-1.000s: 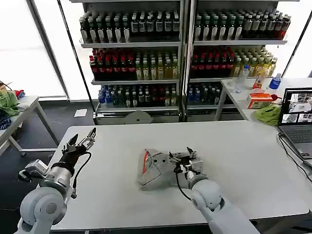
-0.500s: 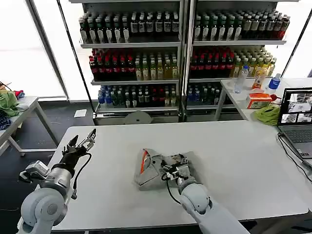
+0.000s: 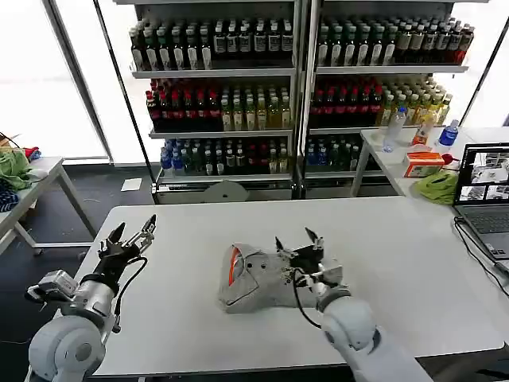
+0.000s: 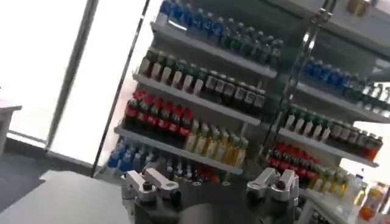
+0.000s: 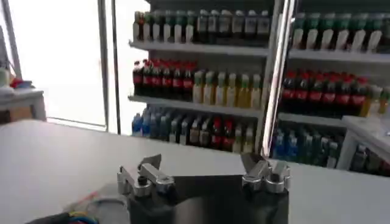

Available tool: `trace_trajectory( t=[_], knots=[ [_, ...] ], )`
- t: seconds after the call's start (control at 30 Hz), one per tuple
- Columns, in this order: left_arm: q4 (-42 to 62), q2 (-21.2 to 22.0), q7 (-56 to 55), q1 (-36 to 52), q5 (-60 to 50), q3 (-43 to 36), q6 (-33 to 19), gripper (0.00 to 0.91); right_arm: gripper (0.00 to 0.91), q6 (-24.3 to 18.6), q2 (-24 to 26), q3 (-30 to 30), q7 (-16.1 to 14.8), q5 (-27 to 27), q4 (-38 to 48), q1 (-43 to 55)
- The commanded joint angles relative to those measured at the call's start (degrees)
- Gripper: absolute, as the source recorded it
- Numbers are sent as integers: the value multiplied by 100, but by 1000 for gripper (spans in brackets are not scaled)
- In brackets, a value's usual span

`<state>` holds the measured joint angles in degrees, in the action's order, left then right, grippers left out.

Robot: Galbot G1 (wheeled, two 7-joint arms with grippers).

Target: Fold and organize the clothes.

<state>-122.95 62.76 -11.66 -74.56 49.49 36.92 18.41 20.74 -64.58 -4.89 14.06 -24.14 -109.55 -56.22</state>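
White surface (image 3: 413,263) with one folded shirt (image 3: 258,278)
The light grey shirt lies near the middle of the surface, its orange-lined collar at the left; a laptop (image 3: 483,195) sits at the far right edge.

Shirt (image 3: 258,280): light grey, orange-lined collar; table (image 3: 413,263): white; both grippers: black with silver fittings; lime-green cloth (image 3: 437,188).

One shirt, two grippers, one main table.
A single grey shirt (image 3: 258,278) lies folded on the white table (image 3: 398,263). Two grippers show: the left gripper (image 3: 131,232) and the right gripper (image 3: 296,239), each with two fingers spread apart. Two shelf units (image 3: 298,87) stand behind, each with at least four rows of bottles. One laptop (image 3: 485,191) sits at the right edge.
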Motion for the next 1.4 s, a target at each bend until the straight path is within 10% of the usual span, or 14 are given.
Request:
trace_trajectory(
  t=[0.03, 0.3, 0.8, 1.4],
  knots=[
    [-199, -93, 900, -1211, -1983, 109, -1295, 907, 907, -1171, 431, -2440, -656, -342, -1474, -2075],
    [-408, 220, 1147, -1812, -2591, 210, -1967, 907, 907, -2089, 281, -3023, -1076, 292, -1684, -3473],
    [-232, 952, 1592, -1467, -3130, -61, -1762, 907, 907, -2180, -89, -3059, -1275, 39, -1149, -3509],
    [-164, 576, 1404, -1461, -2878, 222, -1772, 907, 907, -2774, 39, -3258, -1651, -271, -1142, -3919]
  ],
)
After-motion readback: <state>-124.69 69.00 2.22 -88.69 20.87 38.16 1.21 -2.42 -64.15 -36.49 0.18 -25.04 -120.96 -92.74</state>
